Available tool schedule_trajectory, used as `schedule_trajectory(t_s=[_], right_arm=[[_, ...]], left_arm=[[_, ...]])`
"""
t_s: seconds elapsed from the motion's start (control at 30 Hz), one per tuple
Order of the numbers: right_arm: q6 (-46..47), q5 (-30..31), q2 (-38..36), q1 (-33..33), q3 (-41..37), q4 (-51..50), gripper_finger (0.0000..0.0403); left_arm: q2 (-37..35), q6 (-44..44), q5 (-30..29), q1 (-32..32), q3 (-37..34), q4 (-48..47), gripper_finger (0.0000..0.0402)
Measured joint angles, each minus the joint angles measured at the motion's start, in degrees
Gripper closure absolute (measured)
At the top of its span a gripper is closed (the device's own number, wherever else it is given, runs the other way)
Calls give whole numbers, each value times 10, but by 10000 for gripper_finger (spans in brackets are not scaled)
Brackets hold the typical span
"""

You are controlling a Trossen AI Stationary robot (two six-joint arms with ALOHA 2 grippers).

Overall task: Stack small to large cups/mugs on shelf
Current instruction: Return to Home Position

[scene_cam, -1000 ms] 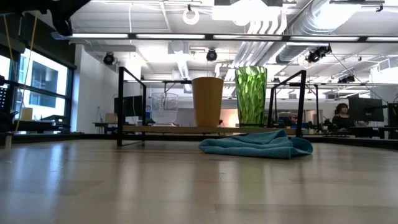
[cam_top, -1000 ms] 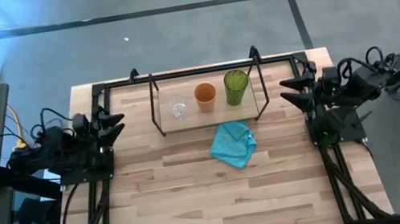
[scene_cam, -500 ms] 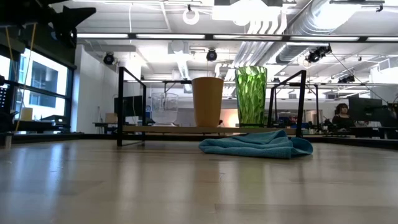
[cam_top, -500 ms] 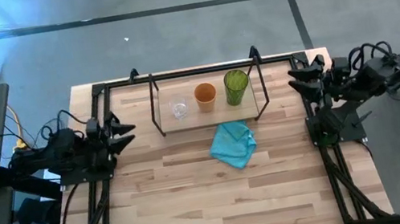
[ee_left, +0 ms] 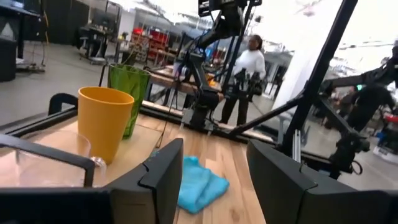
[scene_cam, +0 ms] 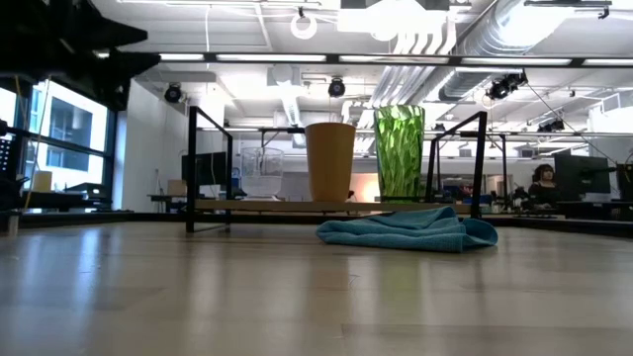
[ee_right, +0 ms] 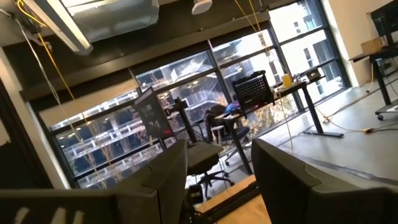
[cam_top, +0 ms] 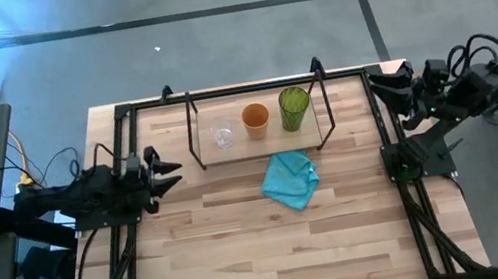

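Left gripper (cam_top: 176, 169), fingers spread and empty, is hovering at the table's (cam_top: 248, 251) left edge, right gripper (cam_top: 380, 83) likewise at its far-right corner, apparently parking clear; glass cup (cam_top: 222, 136), orange cup (cam_top: 256, 118), green tumbler (cam_top: 293, 107) are standing size-ordered on the far-edge shelf (cam_top: 194, 128).

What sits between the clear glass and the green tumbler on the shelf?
The orange cup, upright on the shelf and apart from both; the high view shows it best.

We see the table (cam_top: 248, 251) evenly bright from above with barely a shadow, ceiling strip lights (scene_cam: 297, 57) laying a sheen on its wood and glowing through the green tumbler (scene_cam: 400, 153), and daylight glaring through the windows (ee_right: 186, 93).
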Motion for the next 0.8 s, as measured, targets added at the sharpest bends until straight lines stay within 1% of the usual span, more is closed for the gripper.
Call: schedule_trajectory(t_s=[0.13, 0.33, 0.6, 0.7, 0.8], right_arm=[[0, 6, 0, 0, 0, 3, 231], [-1, 13, 0, 0, 0, -3, 231], [0, 13, 0, 0, 0, -32, 231], [1, 13, 0, 0, 0, -33, 231], [10, 13, 0, 0, 0, -32, 231]], left_arm=[[0, -1, -1, 0, -47, 84, 234], [0, 0, -15, 0, -46, 82, 234], [0, -1, -15, 0, -46, 62, 234], [0, 2, 10, 0, -46, 26, 234], [0, 14, 56, 0, -46, 12, 234]])
